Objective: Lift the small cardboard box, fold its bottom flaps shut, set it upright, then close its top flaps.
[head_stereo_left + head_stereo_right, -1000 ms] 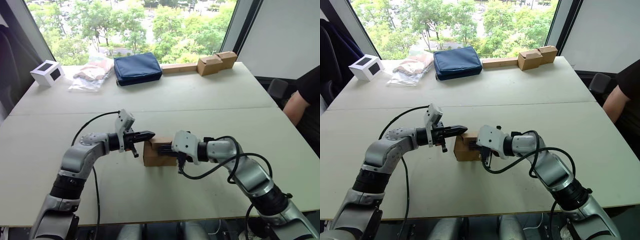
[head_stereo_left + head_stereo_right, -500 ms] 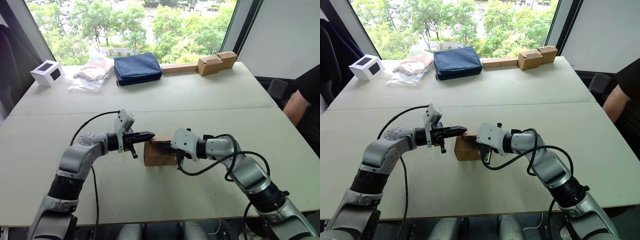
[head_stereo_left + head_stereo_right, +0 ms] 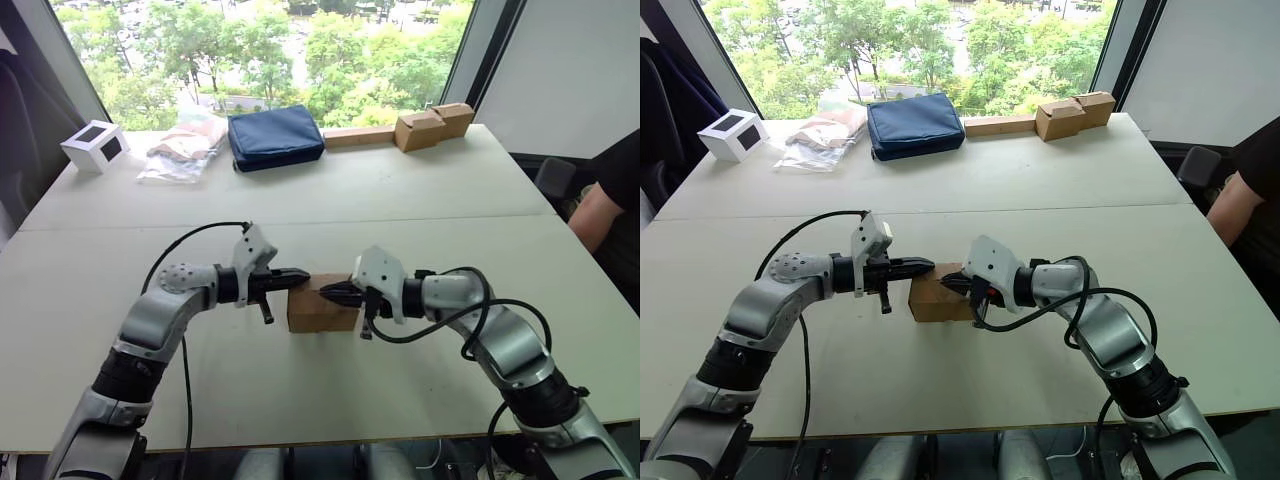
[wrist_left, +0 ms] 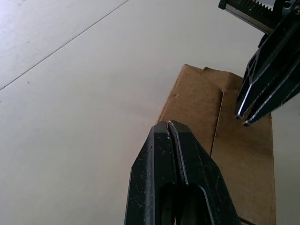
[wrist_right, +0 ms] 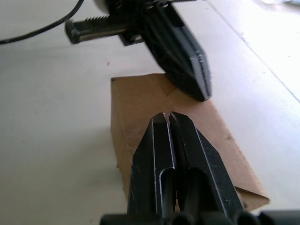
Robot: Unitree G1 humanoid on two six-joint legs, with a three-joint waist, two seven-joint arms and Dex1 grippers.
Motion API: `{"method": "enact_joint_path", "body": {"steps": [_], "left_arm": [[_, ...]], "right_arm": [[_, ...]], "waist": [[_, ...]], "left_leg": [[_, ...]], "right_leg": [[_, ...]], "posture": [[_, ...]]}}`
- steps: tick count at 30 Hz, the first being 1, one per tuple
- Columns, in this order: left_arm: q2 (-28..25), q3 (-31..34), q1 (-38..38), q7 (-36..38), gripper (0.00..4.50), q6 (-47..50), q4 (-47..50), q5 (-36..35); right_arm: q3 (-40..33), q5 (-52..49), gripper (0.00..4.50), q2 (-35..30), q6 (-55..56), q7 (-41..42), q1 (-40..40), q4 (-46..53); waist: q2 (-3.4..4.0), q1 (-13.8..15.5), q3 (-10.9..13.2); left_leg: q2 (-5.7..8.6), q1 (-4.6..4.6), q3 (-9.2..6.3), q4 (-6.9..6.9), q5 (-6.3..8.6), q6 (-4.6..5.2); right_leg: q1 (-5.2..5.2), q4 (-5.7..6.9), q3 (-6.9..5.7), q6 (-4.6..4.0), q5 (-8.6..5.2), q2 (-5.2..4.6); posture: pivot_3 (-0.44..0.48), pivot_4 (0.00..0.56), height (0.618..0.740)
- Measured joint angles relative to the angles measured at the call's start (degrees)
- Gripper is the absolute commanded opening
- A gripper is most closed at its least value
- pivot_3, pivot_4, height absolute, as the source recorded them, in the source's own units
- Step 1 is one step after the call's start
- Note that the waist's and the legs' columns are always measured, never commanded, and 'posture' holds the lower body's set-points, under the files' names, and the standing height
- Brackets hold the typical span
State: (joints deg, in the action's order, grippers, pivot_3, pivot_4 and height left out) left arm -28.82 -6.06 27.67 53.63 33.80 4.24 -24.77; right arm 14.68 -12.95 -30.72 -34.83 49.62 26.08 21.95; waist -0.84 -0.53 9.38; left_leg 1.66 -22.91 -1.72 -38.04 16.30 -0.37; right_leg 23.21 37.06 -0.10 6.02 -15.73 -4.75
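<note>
A small, plain brown corrugated cardboard box point(image 3: 322, 308) sits upright on the pale table point(image 3: 420, 200), directly between the two pincers. The left gripper point(image 3: 297, 279), two black fingers pressed together with no gap and holding nothing, points at the box's upper left edge, its tip at or just above that edge. The right gripper point(image 3: 331, 292), likewise pinched flat together and empty, comes in from the opposite side, its tip over the top face. The two tips lie close, nearly facing each other across the box.

In the left wrist view the top flaps point(image 4: 220, 117) lie flat, meeting in a centre seam with notched corners. The task looks close to finished: the box stands on its base, so the bottom flaps, hidden beneath it, are probably folded already, and the top appears shut. What may remain is a final press along the seam, then backing both arms away.

Around both pincers the table is bare, with open room toward its near edge. Well beyond them, by the window, lie a dark blue zipped fabric pouch point(image 3: 275, 136), a white cube box with a dark face point(image 3: 95, 146), a clear plastic bag point(image 3: 183, 148) and paired tan cardboard boxes point(image 3: 433, 124). A person's arm point(image 3: 600, 205) is at the table's right side.
</note>
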Motion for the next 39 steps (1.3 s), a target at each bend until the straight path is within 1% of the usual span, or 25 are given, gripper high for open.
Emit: {"method": "enact_joint_path", "body": {"steps": [4, 7, 14, 21, 31, 33, 35, 38, 39], "left_arm": [[0.07, 3.09, 0.51, -1.89, 0.00, 4.15, 4.30, -3.65], [-0.44, 3.32, 0.21, -2.59, 0.00, 5.50, 7.49, -4.56], [-0.52, 1.85, -2.60, -4.18, 0.00, 5.77, 8.54, -3.48], [-0.94, -2.10, -3.97, -4.30, 0.00, 4.10, 8.61, -0.18], [-0.54, -2.67, -4.11, -5.20, 0.00, 3.46, 8.59, 0.91], [0.54, -1.00, -4.30, -5.79, 0.00, 4.41, 8.38, -0.79], [2.81, 2.57, -4.16, -7.76, 0.00, 5.21, 8.28, -3.21], [4.95, 10.39, -3.75, -12.86, 0.00, 5.52, 9.76, -6.90], [4.80, 12.75, -3.70, -14.11, 0.00, 5.68, 10.80, -7.98]], "right_arm": [[-3.49, -2.27, 0.07, 1.13, -1.19, -1.85, 0.12, -0.21], [-4.47, -2.94, 0.07, 1.44, -1.26, -2.77, 0.52, -0.91], [-2.12, -1.85, 0.07, 1.57, 0.44, -3.20, 0.50, -2.09], [1.31, 1.04, 0.07, 0.53, 1.90, -3.03, -0.17, -3.65], [2.75, 3.23, 0.07, 0.43, 2.79, -3.18, -0.19, -5.11], [1.97, 2.68, 0.07, 1.24, 2.78, -3.43, -0.20, -5.45], [-0.41, 0.96, 0.07, 3.26, 2.65, -4.26, -0.20, -5.98], [-7.22, -5.12, 0.07, 6.94, 1.54, -5.99, -0.10, -5.79], [-9.86, -7.00, 0.07, 7.43, 1.14, -6.70, -0.06, -5.29]], "waist": [[-0.02, -0.10, 0.01], [-0.02, -0.10, 0.01], [-0.02, -0.08, 0.01], [-0.01, -0.05, 0.01], [-0.01, -0.07, 0.01], [-0.01, -0.08, 0.01], [-0.02, -0.05, 0.01], [-0.02, -0.07, 0.01], [-0.01, -0.08, 0.01]], "left_leg": [[-0.01, 0.00, 0.00, 0.00, 0.00, 0.00], [-0.01, 0.00, 0.00, 0.00, 0.00, 0.00], [-0.01, 0.00, 0.01, 0.01, 0.00, 0.00], [0.00, 0.00, 0.01, 0.01, 0.00, 0.00], [-0.01, 0.01, 0.01, 0.01, 0.00, 0.00], [-0.01, 0.01, 0.01, 0.01, 0.00, 0.00], [-0.02, -0.01, 0.00, 0.00, 0.00, -0.01], [-0.02, -0.01, -0.01, 0.00, 0.00, -0.01], [-0.02, -0.01, -0.01, 0.01, 0.00, -0.01]], "right_leg": [[0.02, 0.00, 0.00, 0.00, 0.00, 0.01], [0.01, 0.00, 0.00, 0.00, 0.00, 0.01], [0.01, -0.01, 0.00, 0.00, 0.00, 0.01], [0.01, -0.01, 0.00, 0.00, 0.00, 0.01], [0.00, -0.01, 0.00, 0.00, 0.00, 0.01], [0.00, -0.01, 0.00, 0.00, 0.00, 0.01], [0.02, -0.01, 0.00, 0.00, 0.00, 0.00], [0.03, -0.01, 0.00, 0.00, 0.00, -0.04], [0.03, -0.01, 0.01, 0.00, 0.00, -0.06]], "posture": [[0.000, 0.150, 0.737], [0.000, 0.150, 0.737], [0.000, 0.150, 0.737], [0.000, 0.150, 0.737], [0.000, 0.150, 0.737], [0.000, 0.150, 0.737], [0.000, 0.150, 0.737], [0.000, 0.150, 0.737], [0.000, 0.150, 0.737]]}}
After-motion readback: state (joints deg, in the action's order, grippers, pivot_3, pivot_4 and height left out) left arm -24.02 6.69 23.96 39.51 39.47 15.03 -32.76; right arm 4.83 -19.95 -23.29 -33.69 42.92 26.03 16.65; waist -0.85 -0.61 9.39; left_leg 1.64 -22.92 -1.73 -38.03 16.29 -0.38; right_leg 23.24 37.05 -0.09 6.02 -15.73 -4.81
